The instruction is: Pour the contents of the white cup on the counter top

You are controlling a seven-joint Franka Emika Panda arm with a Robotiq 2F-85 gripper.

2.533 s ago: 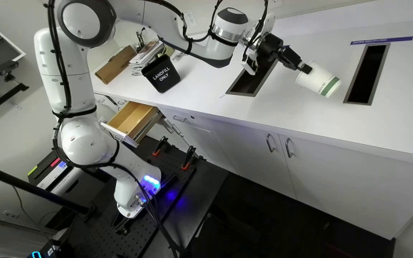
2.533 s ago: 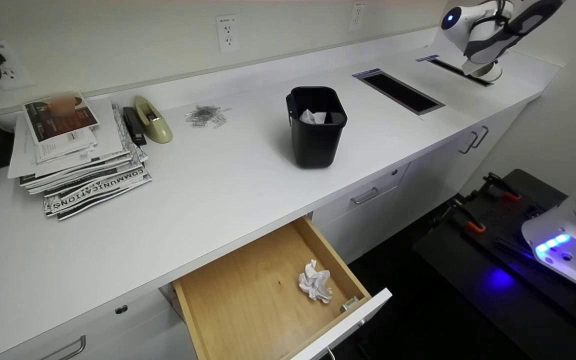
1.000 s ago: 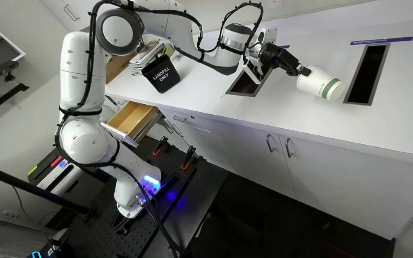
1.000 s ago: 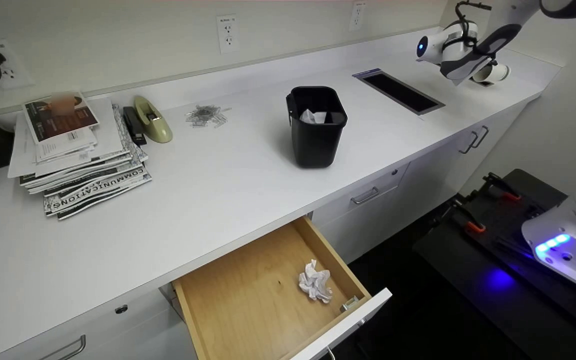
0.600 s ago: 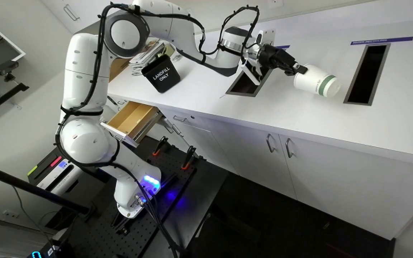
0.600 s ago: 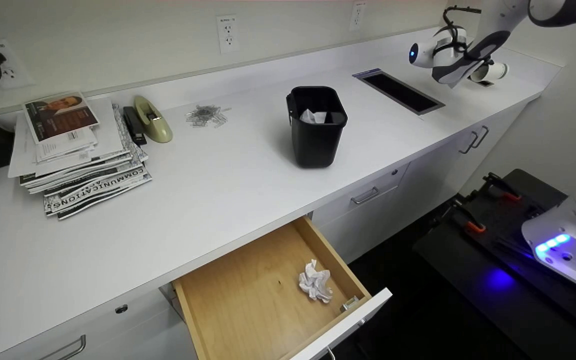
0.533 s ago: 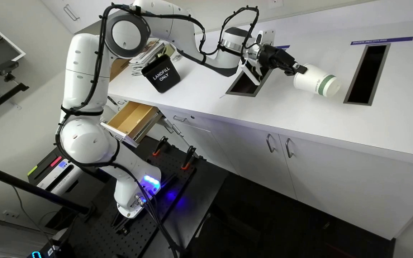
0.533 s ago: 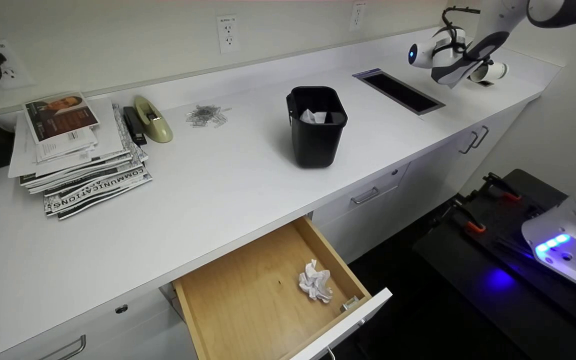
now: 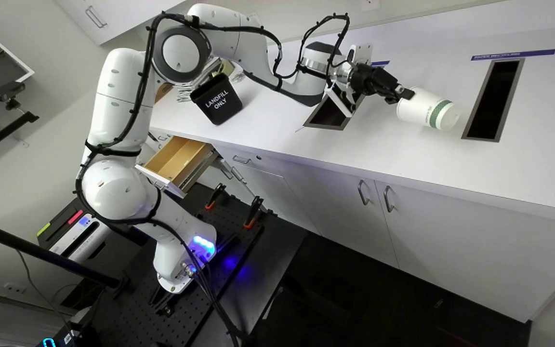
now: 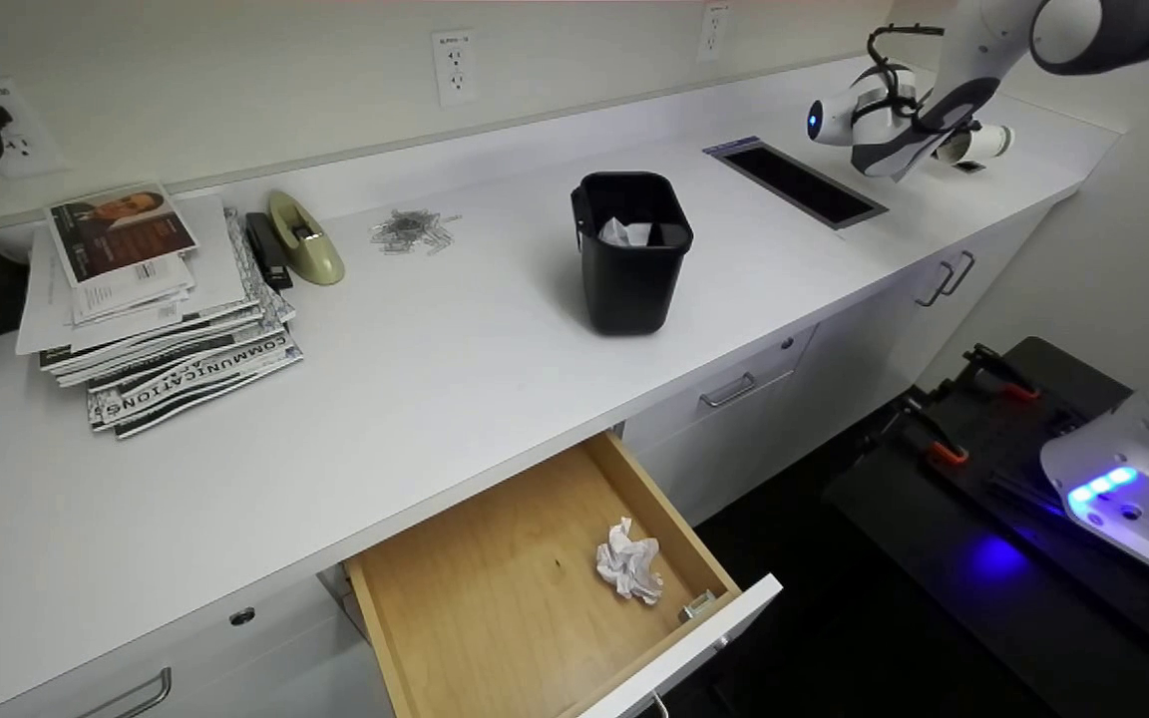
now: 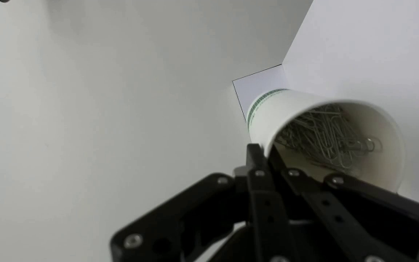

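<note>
My gripper [image 9: 406, 93] is shut on the rim wall of the white cup [image 9: 422, 107], which has a green band near its base. One finger is outside the wall and one inside, as the wrist view shows the gripper [image 11: 266, 151] and the cup [image 11: 286, 107]. The cup is held above the white counter top [image 9: 446, 159], near its far end. It is tipped well over, its base away from the gripper. The contents, grey paper clips [image 11: 326, 134], lie inside the cup. In an exterior view the cup [image 10: 978, 145] is partly behind the arm.
Two dark slots [image 9: 493, 99] [image 9: 330, 113] cut the counter. A black bin [image 10: 631, 259] holds paper. A loose pile of clips [image 10: 412, 230], a tape dispenser [image 10: 305, 244] and a magazine stack [image 10: 156, 299] stand further along. An open drawer [image 10: 525, 578] juts out below.
Since 2.5 seconds ago the arm's elbow and wrist have shifted along the counter toward the bin side, and the cup has tipped closer to lying on its side. The gripper still holds it.
</note>
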